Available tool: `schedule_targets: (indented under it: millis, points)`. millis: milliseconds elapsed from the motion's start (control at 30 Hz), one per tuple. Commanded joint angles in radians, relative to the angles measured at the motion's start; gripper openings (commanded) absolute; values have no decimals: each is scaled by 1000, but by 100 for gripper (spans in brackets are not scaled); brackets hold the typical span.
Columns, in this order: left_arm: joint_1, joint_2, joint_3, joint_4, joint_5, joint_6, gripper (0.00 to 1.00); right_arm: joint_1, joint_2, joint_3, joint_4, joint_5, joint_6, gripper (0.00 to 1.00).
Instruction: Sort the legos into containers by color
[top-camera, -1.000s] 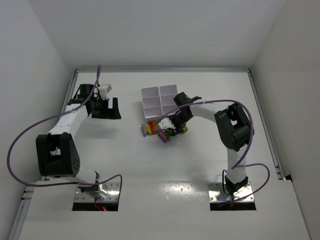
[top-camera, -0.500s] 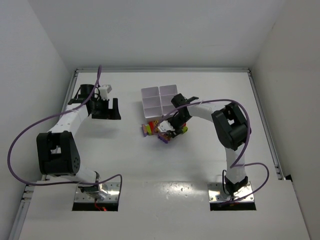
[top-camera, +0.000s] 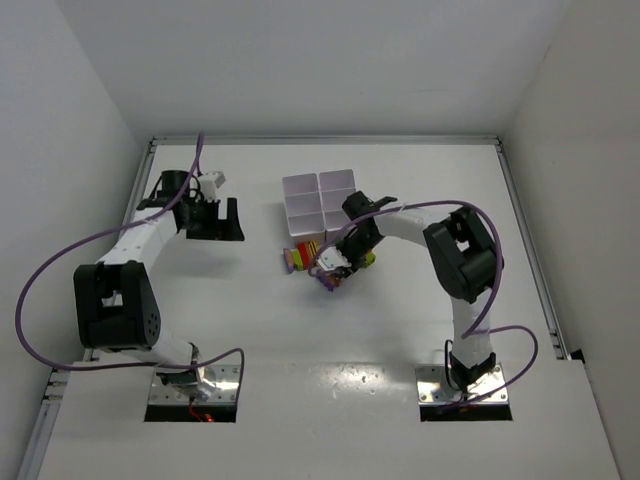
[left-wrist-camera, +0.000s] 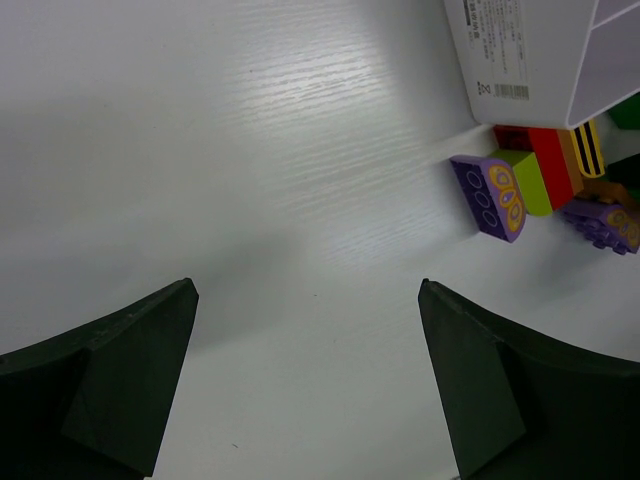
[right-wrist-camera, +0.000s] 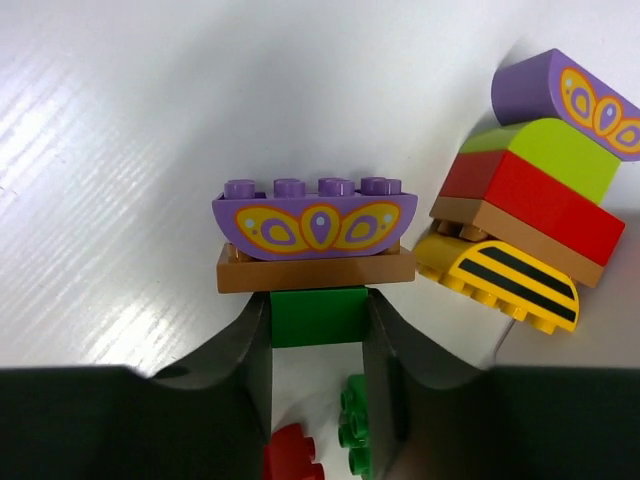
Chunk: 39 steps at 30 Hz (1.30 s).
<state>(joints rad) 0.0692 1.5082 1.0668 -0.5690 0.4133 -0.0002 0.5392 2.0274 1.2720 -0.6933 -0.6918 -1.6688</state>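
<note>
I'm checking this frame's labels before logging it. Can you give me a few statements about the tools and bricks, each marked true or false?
1. The right tool is closed on a green brick. True.
2. A purple curved brick sits on a tan plate above that green brick. True.
3. The left tool is holding a purple brick. False: its jaws stand wide open over bare table, with nothing between them.
4. The yellow striped brick lies inside the white container. False: it lies on the table outside the container, against a second stack of bricks.
</note>
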Motion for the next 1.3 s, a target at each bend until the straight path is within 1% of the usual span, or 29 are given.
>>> schedule_targets:
  millis: [0,67,100,167,200,233,300,367,400,433,467,500,533,667,733,800,933,1067,1167,1267]
  points:
    - [4,-42,-43,4,83,22,99,15,-53,-10,-25,-44,-17,9]
    - [4,-86,-73,4,152,22,99,15,-79,-29,-8,-45,15,7]
    - [4,-107,-105,14,179,22,99,15,-123,-58,11,-57,38,4]
    - [4,-166,-152,23,290,11,99,5,-203,-103,66,-75,139,1]
    - [4,-183,-165,32,291,11,99,5,-203,-115,81,-75,139,1]
    - [4,-200,-174,32,348,11,99,5,-258,-126,98,-75,190,1]
    - [4,-227,-186,67,404,0,99,5,-304,-151,147,-84,237,1]
    - [4,-252,-209,112,470,-53,99,5,-352,-151,194,-65,363,0]
    - [-6,-252,-218,139,487,-78,99,17,-361,-151,275,-55,436,0]
    - [-32,-252,-228,197,487,-143,99,18,-361,-140,300,-55,540,0]
    - [-48,-252,-228,224,508,-173,99,30,-361,-110,320,-22,597,0]
    - [-64,-252,-240,256,509,-210,99,48,-352,-91,380,0,668,0]
    - [-97,-252,-240,318,509,-281,99,48,-339,-42,394,32,778,0]
    - [-161,-232,-222,441,518,-395,99,88,-288,41,411,87,924,0]
    - [-172,-189,-188,478,542,-429,99,111,-288,41,466,98,952,0]
    - [-172,-163,-163,478,553,-465,99,123,-288,29,503,120,972,0]
    - [-172,-111,-120,492,562,-474,99,146,-297,18,531,139,972,0]
    - [-172,-89,-120,512,562,-498,99,168,-329,-13,561,149,972,0]
    - [-172,-80,-120,521,573,-509,95,179,-340,-23,587,184,972,0]
    - [-172,-80,-120,531,594,-518,81,188,-340,-32,600,210,972,0]
